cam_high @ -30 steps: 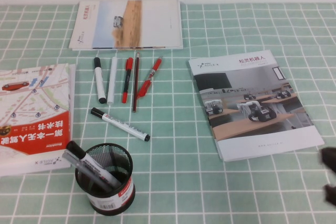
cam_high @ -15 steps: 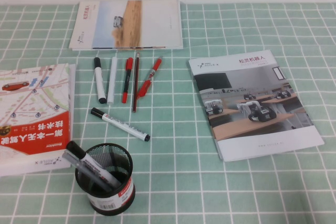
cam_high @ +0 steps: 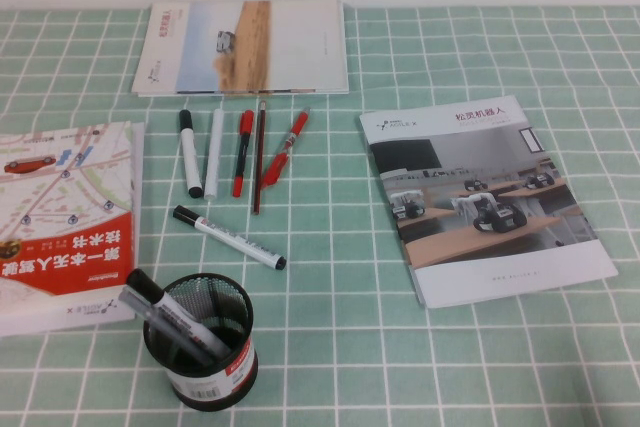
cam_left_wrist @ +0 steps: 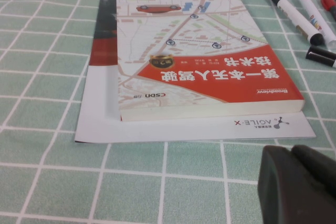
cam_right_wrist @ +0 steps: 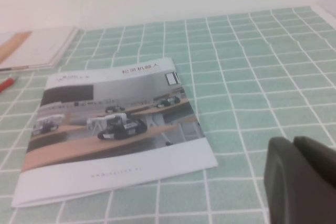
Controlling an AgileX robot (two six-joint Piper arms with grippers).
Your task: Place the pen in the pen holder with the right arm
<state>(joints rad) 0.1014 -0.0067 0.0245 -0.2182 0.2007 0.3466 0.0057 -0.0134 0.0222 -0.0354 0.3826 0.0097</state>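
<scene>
Two pens stick out of the pen holder (cam_high: pixel 200 353) already: a white marker (cam_high: pixel 165 305) with its black cap up, leaning toward the robot's left and away from it, and a grey pen (cam_high: pixel 160 325) tilted the same way. Another marker (cam_high: pixel 228 237) lies flat on the green checked tablecloth (cam_high: pixel 400 347) just beyond the cup, on a diagonal. A third (cam_high: pixel 188 152) sits with the red pens (cam_high: pixel 243 152). The right gripper (cam_right_wrist: pixel 302 179) is closed on nothing, hanging near the brochure (cam_right_wrist: pixel 113 127). The left gripper (cam_left_wrist: pixel 296 184) sits by the red book (cam_left_wrist: pixel 205 77); it's closed.
</scene>
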